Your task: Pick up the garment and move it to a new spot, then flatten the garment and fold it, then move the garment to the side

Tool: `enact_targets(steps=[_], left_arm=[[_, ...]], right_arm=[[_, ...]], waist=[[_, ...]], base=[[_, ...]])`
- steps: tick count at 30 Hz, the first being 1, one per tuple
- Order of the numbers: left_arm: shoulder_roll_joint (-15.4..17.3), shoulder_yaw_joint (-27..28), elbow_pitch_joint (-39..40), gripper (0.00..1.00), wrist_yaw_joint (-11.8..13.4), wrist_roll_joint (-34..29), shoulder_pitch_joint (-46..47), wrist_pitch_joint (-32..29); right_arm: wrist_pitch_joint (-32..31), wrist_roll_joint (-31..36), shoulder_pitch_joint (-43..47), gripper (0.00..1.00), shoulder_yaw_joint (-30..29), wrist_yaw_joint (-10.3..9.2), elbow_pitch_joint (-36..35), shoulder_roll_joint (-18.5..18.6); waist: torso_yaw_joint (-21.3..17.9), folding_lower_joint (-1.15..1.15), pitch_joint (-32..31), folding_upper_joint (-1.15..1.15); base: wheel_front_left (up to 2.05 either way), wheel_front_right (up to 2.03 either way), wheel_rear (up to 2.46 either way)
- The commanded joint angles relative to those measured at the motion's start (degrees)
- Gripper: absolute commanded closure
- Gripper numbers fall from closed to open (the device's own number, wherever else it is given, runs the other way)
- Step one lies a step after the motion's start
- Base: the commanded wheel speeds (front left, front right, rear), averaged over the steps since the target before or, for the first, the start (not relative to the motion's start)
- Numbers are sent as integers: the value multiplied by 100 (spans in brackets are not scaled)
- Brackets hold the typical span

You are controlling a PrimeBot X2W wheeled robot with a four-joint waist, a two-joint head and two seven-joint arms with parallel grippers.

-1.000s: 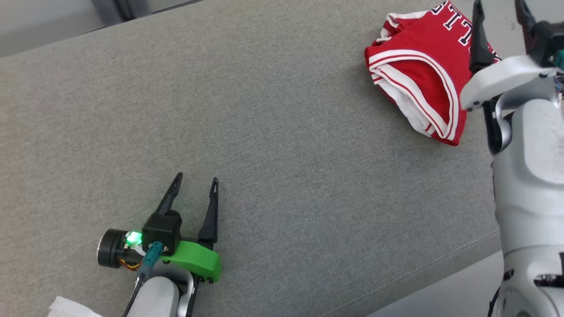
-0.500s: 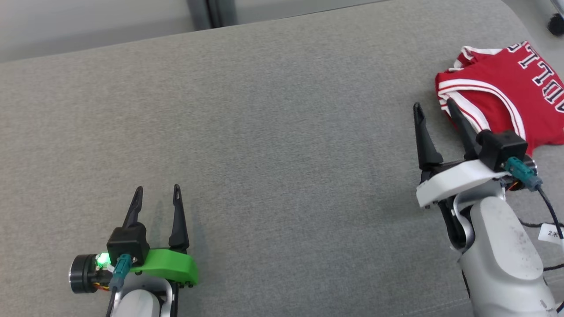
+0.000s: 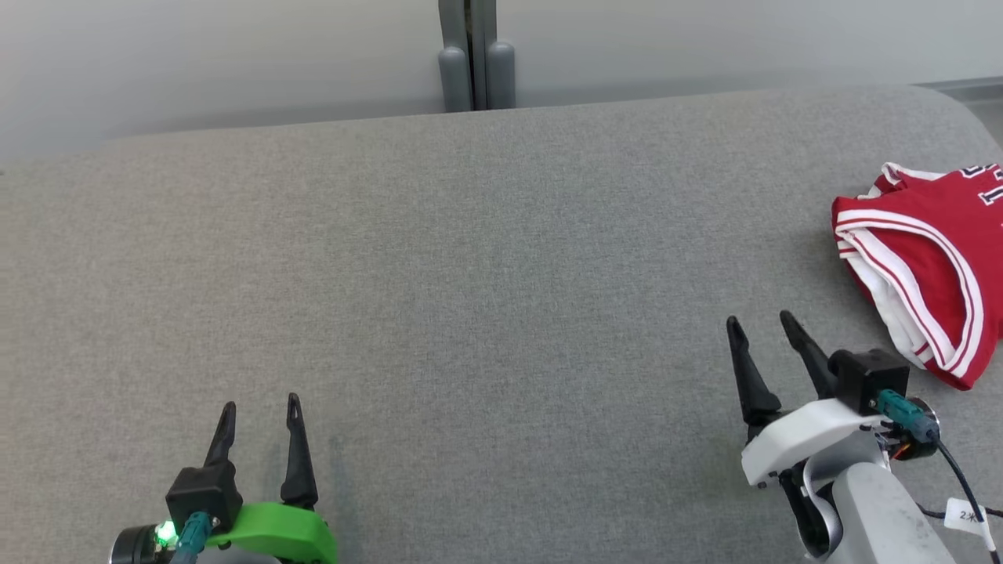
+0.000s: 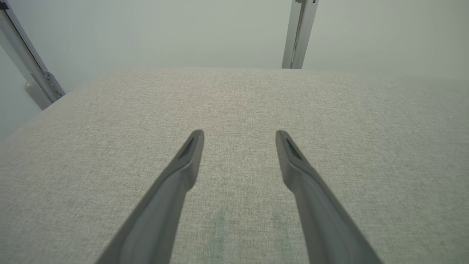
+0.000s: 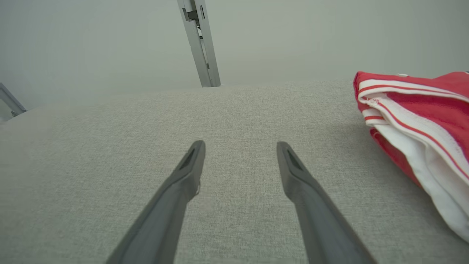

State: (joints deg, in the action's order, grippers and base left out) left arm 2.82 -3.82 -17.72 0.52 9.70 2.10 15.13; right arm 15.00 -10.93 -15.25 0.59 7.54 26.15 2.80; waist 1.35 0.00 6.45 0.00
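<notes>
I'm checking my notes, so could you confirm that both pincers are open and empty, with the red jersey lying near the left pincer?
Not quite: the red jersey lies near the right pincer, not the left pincer, as the head view shows. Both pincers are indeed open and empty.

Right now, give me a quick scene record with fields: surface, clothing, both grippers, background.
surface: grey fabric-covered top
clothing: red jersey with white striped trim and dark lettering, folded, lying at the right edge of the head view
left gripper: open, empty, over bare fabric at lower left
right gripper: open, empty, beside the jersey and apart from it
background: pale wall, grey metal post behind the far edge
</notes>
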Motion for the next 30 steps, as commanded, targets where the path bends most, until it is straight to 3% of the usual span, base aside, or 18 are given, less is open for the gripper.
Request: enact_targets(steps=[1, 13, 14, 18, 30], left_arm=[[20, 25, 4, 0, -27, 14, -118, -3], [20, -37, 8, 0, -103, 166, -634, -3], [0, -31, 8, 100, -92, 139, -582, -1], [-19, -10, -165, 100, -112, 232, -605, -37], [-14, 158, -78, 100, -222, 1526, -429, -379]], right_arm=[[20, 3, 158, 0, 14, -11, 36, 30], [20, -10, 886, 0, 17, -11, 97, 28], [0, 7, 840, 100, 21, -1, 87, 0], [-53, -88, 904, 100, -12, 0, 224, -30], [-397, -1385, 899, 100, -128, -1, -13, -22]], waist=[[122, 0, -252, 0], [181, 0, -659, 0], [167, 0, -638, 0], [168, 0, -651, 0], [139, 0, -649, 0]], base=[[0, 0, 0], [0, 0, 0], [0, 0, 0], [0, 0, 0], [0, 0, 0]])
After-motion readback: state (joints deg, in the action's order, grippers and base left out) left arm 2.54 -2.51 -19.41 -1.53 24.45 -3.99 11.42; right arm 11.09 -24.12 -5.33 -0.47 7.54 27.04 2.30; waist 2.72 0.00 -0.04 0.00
